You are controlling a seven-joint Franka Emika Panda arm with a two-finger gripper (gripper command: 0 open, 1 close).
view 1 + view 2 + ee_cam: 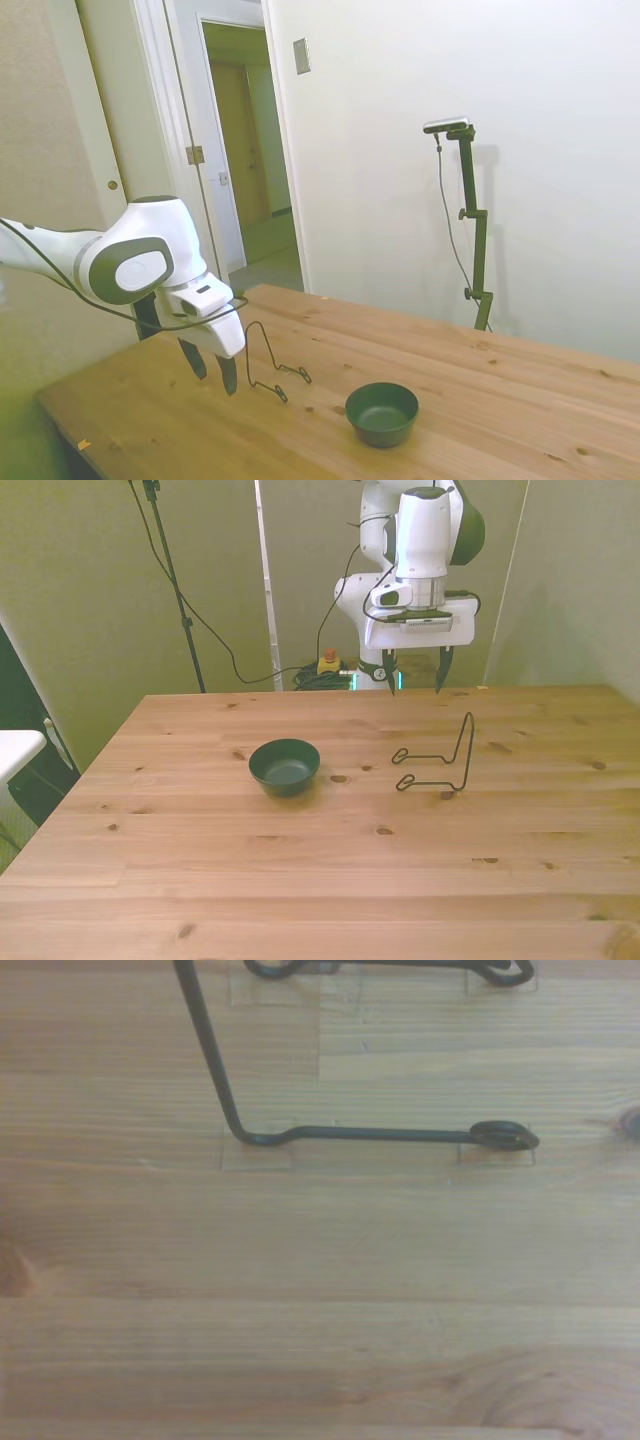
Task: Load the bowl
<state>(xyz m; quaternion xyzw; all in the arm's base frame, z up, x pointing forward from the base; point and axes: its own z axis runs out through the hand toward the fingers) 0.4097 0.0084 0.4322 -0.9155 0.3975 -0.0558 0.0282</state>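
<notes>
The small dark green bowl [381, 412] [285, 765] stands upright and empty on the wooden table [300, 880], a little toward the front view's left of the middle. My gripper [214, 372] [414, 678] hangs open above the table's far part, with nothing between its fingers. It is well apart from the bowl, toward the front view's right and farther back. The bowl does not show in the wrist view.
A thin black wire rack [270, 362] [443, 762] [300, 1100] stands on the table between the gripper and the bowl's side, its upright loop rising from two flat feet. A doorway [250, 160] opens behind the table in the side view.
</notes>
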